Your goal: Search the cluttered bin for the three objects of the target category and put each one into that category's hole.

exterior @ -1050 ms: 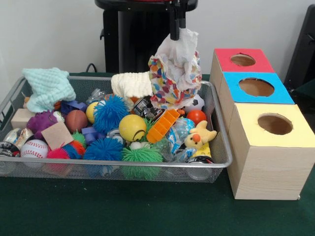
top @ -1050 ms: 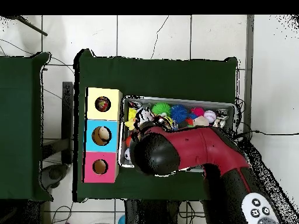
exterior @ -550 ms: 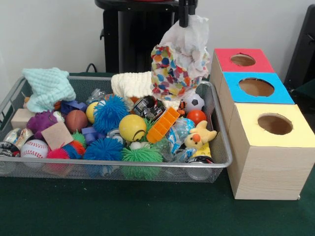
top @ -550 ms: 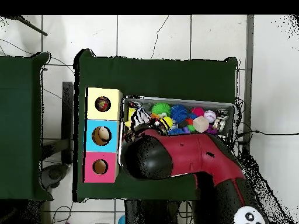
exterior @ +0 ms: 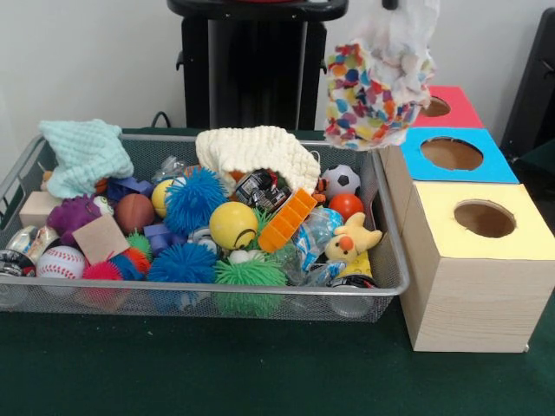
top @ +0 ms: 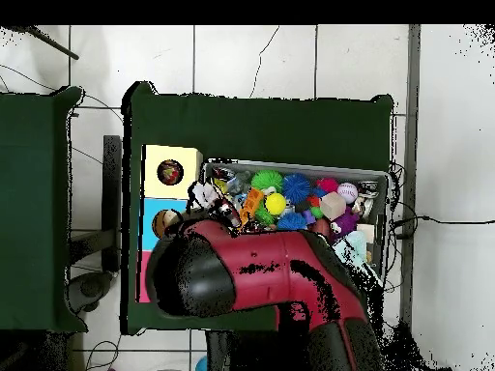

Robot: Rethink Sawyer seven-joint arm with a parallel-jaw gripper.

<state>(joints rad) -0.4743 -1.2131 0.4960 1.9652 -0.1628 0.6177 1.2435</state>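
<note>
Cloth: a spotted cloth (exterior: 379, 82) hangs bunched in the air, clear of the basket (exterior: 388, 251) and over the near edge of the red box (exterior: 451, 106), hiding part of that box's hole.
Why held so: judged from its height and place, it is being carried to a hole, and lifting it high keeps its loose tail from dragging through the toys.
Pincer: only a dark tip shows at the top edge of the front view, above the cloth; the cloth hangs from there, so it is clamped on the cloth's top.
Arm: in the overhead view the red arm (top: 261, 275) covers most of the red box and part of the blue box (exterior: 451, 154).
Other cloths: a knitted cream cloth (exterior: 251, 147) and a mint cloth (exterior: 85, 152) lie on the pile in the basket.
In the way: the cloth's wide drooping folds may catch on the hole's rim.
Around: yellow box (exterior: 481, 260) on the green surface, balls and a plush chick (exterior: 354, 236) in the basket.
</note>
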